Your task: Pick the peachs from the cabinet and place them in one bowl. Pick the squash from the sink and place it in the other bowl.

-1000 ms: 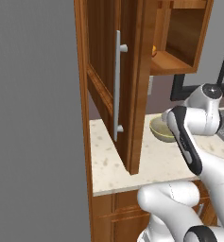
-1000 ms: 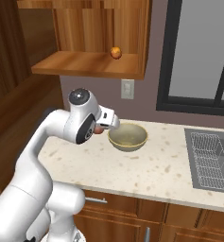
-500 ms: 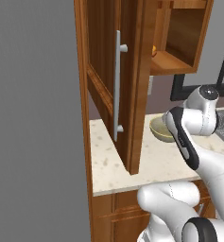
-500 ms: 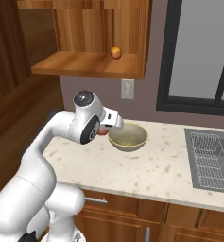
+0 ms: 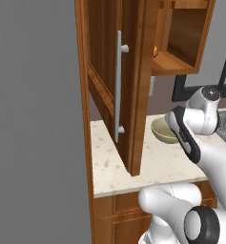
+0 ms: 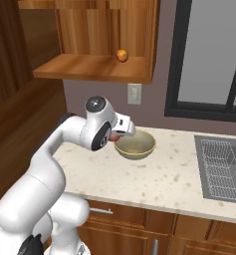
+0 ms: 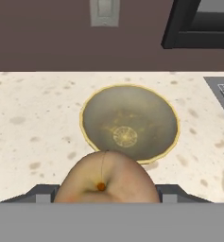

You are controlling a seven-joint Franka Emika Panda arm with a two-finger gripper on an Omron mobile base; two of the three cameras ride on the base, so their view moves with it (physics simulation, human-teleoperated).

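Gripping peach [image 7: 106,178], pincer [image 6: 117,136] moved nearer tan bowl [image 6: 135,145] since earlier.

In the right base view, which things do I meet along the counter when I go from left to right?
Gripper holding a peach → tan bowl → sink with its wire rack.
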